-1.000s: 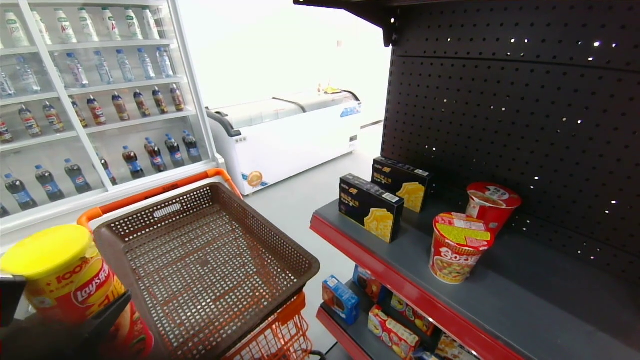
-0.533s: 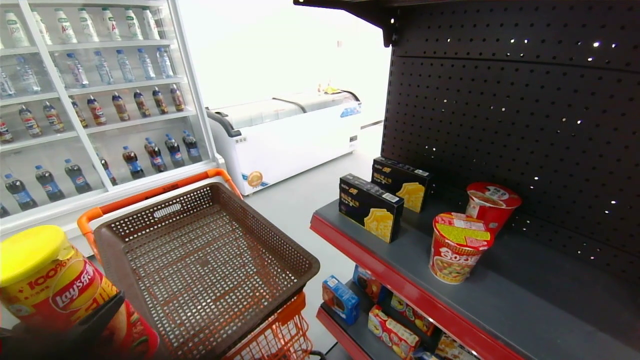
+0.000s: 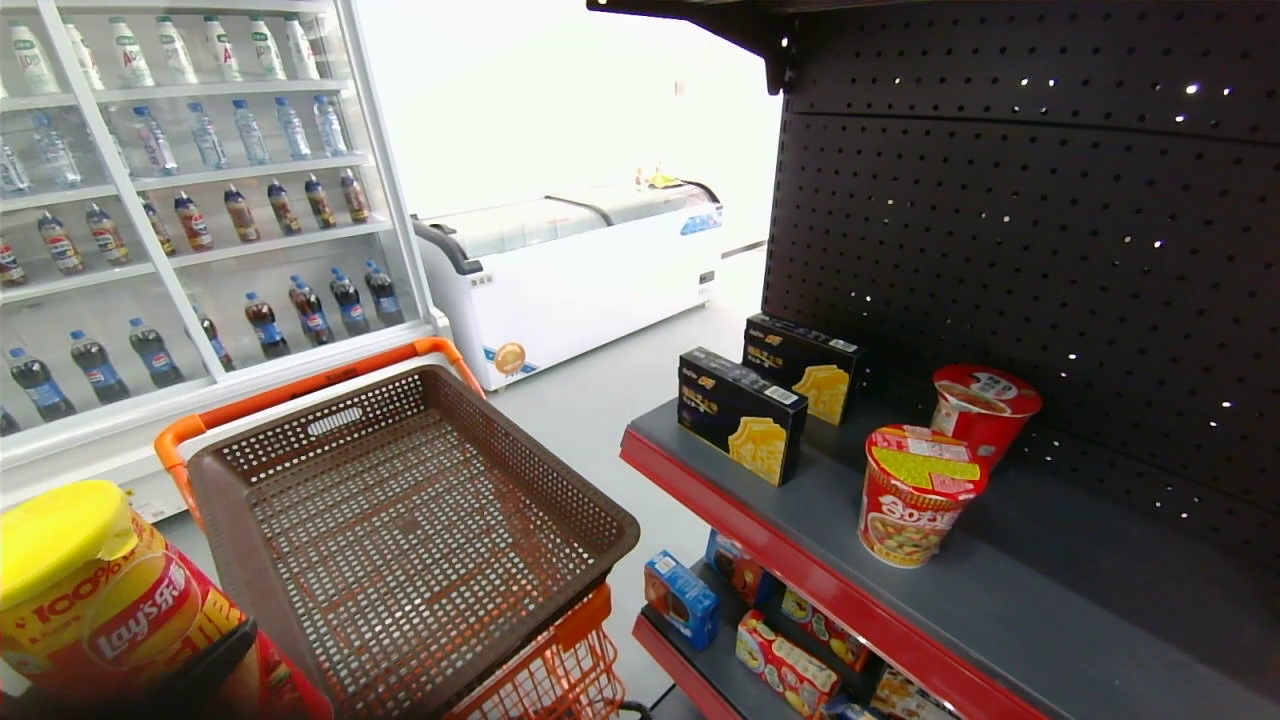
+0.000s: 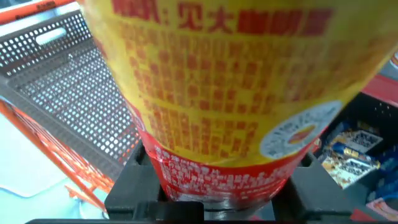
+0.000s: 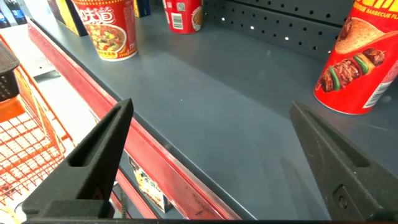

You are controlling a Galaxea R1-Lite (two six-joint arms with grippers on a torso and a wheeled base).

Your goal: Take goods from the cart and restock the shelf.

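Yellow-lidded chip can gripped tight in my left hand beside basket, for shelving | right hand spread wide, empty, over shelf

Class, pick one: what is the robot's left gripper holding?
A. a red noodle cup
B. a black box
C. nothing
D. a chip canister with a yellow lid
D: the left gripper is clamped on the lower part of the yellow-lidded chip canister, beside the cart.
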